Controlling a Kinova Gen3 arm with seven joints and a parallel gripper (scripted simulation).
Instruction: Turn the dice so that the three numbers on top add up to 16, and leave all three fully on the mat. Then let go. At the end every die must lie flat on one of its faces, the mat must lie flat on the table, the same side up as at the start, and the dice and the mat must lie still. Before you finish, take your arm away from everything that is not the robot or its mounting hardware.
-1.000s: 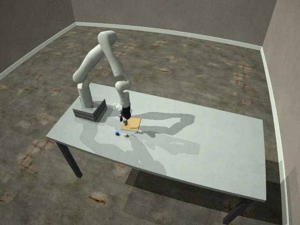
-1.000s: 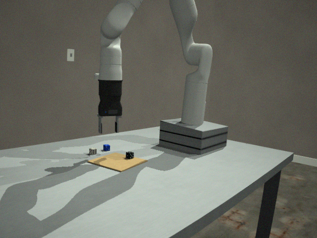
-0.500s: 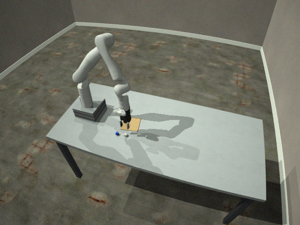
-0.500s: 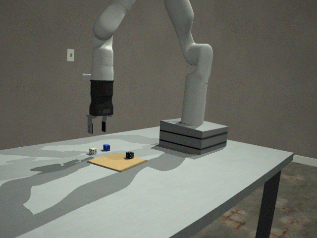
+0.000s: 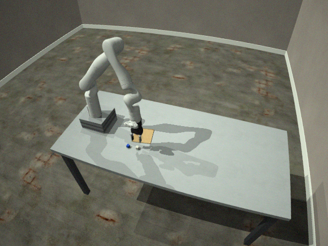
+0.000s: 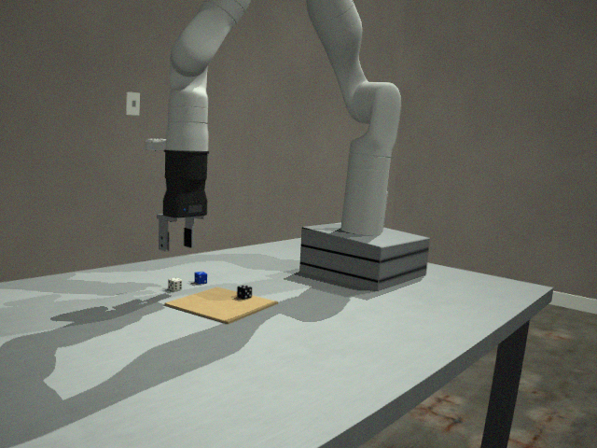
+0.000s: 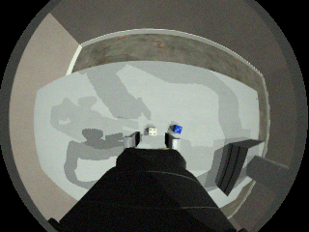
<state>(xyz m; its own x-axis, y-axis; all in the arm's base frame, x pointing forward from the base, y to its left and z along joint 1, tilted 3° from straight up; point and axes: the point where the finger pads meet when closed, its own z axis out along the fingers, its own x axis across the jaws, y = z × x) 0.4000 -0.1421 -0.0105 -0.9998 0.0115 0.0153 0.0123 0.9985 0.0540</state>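
A long pale-grey table (image 5: pixel 211 148) (image 6: pixel 434 337) (image 7: pixel 193 97) crosses the top view, with mottled brown floor and plain taupe walls around it. A white jointed robot arm (image 5: pixel 119 71) (image 6: pixel 187 110) rises at left of that frame from a grey striped block, casting shadows over the tabletop. Its black two-finger gripper (image 5: pixel 136 138) (image 6: pixel 175 248) (image 7: pixel 152 137), left of centre in the exterior view, points down, fingers wide open, holding nothing. Below, a flat square tan mat (image 5: pixel 148 135) (image 6: pixel 216 308) bears a small black die with white pips (image 6: pixel 244 292) near its right corner. A white die with dark pips (image 5: pixel 137 147) (image 6: pixel 174 284) (image 7: pixel 153 131) and a blue die (image 5: pixel 128 145) (image 6: pixel 201 277) (image 7: pixel 178 129) lie on the table, off the mat. The step seems to be an approach to the white die; next, probably, line up, descend and grip. The top numbers are too small to add reliably.

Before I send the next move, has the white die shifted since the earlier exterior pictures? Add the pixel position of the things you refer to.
No. The white die (image 5: pixel 137 147) (image 6: pixel 174 284) (image 7: pixel 153 131) sits just off the same corner of the mat (image 5: pixel 147 136) (image 6: pixel 216 306).
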